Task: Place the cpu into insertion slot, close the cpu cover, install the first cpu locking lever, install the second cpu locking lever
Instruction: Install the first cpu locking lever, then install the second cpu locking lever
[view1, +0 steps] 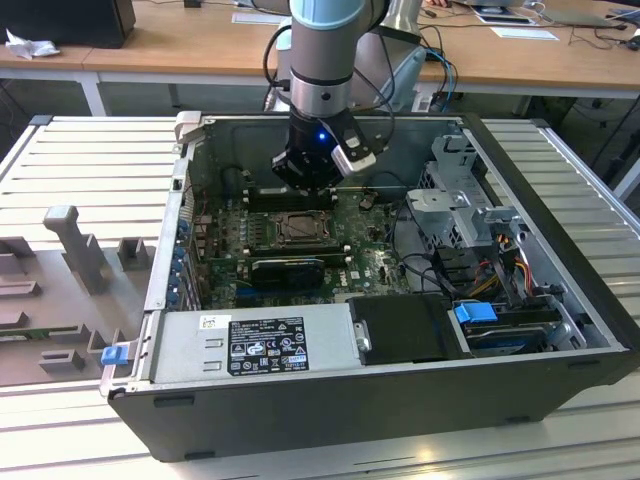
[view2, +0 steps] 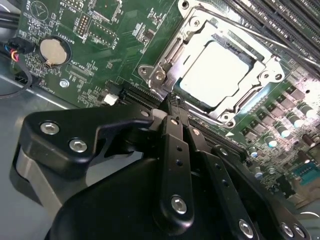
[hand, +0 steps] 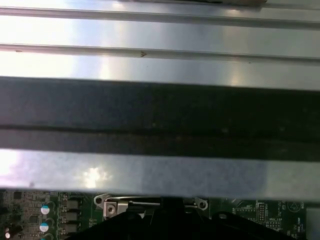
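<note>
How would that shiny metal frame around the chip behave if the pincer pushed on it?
The cover looks like thin sheet metal, so it is probably stiff yet light. It lies flat around the cpu, so it likely won't tip. Its glossy surface may be slippery for the pincer.

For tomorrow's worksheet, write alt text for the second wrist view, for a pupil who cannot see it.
A pale silver-grey square cpu sits in the dark insertion slot, framed by the thin silver-grey metal cpu cover closed over it on a green circuit board. The arm's black claw, fingers together, points its tips at the cover's near edge. A round silver coin battery sits farther off.
</note>
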